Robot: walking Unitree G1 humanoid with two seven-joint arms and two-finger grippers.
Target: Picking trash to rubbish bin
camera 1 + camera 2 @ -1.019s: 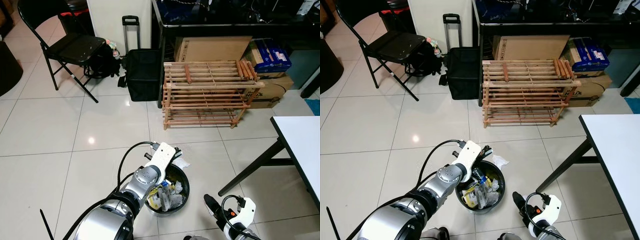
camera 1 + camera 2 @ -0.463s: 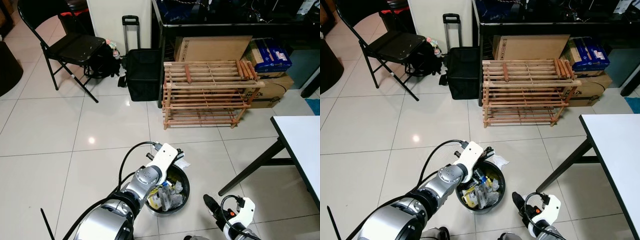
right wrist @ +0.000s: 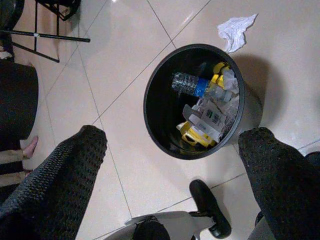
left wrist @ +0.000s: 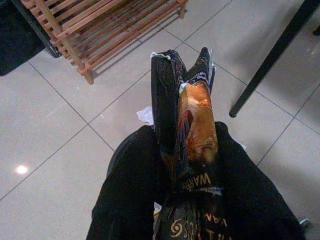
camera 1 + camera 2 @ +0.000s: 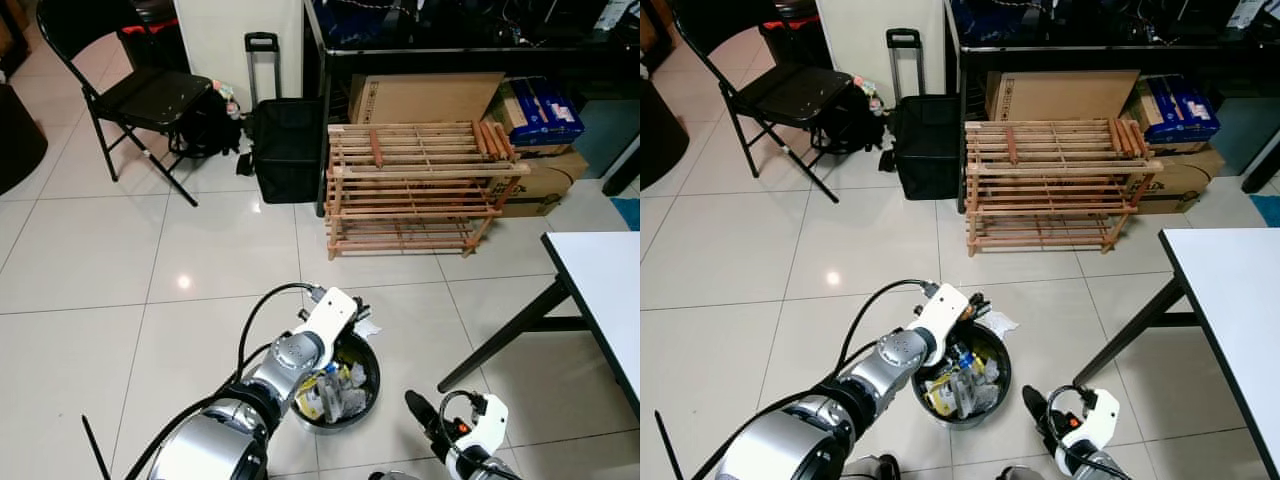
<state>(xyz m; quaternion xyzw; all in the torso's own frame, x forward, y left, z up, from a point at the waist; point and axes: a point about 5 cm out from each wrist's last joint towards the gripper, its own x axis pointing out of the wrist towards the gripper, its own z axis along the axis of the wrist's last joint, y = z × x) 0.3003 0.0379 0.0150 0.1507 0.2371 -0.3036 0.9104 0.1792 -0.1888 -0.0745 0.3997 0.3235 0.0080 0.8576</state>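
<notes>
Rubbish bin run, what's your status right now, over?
Left gripper shut on snack wrapper, above rubbish bin. Right gripper open, idle. White tissue on floor beside bin.

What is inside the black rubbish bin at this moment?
The rubbish bin holds a clear plastic bottle with a blue label, yellow packaging and white wrappers. Deeper layers are covered.

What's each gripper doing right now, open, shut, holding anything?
Left gripper: shut on a crumpled dark snack wrapper, above the round black rubbish bin.
Right gripper: open, holding nothing, low beside the bin.
</notes>
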